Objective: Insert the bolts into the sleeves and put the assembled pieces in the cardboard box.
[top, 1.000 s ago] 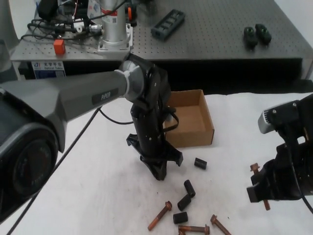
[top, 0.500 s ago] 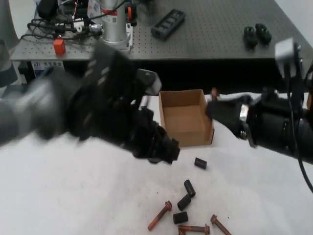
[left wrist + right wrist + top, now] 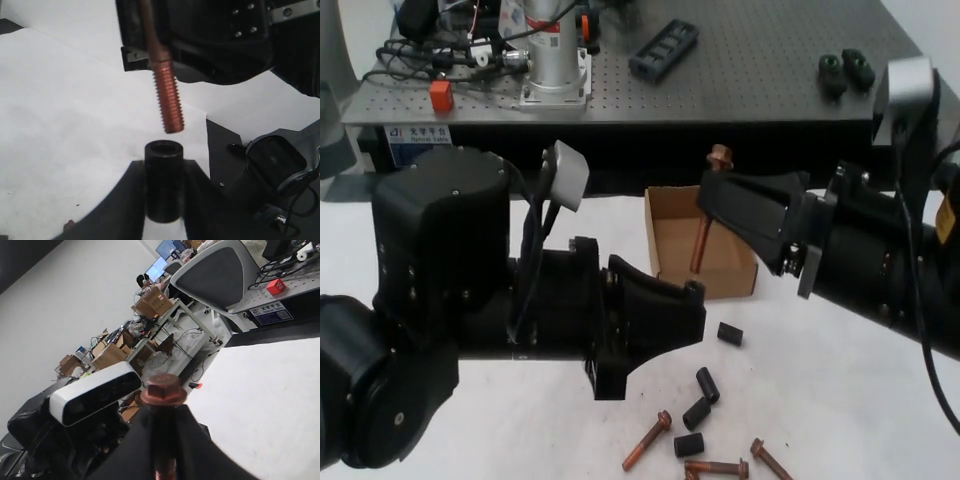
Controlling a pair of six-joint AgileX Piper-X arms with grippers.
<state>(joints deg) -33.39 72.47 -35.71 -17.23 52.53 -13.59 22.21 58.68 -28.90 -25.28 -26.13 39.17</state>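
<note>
Above the bench (image 3: 840, 400), just in front of the cardboard box (image 3: 745, 265), both arms meet for insertion. Left gripper (image 3: 695, 300) is clamped on a black sleeve (image 3: 164, 180), held upright with its open bore facing up to receive the bolt. Right gripper (image 3: 712, 200) is clamped on a copper bolt (image 3: 167, 100) below its head. Long axis runs near vertical with a slight lean, head up and threaded end down. Tip hangs just above the bore, not yet entered, apparently a little off-centre. Alignment is judged the step in hand. Loose bolts (image 3: 647, 440) and sleeves (image 3: 707, 383) lie nearer on the bench.
</note>
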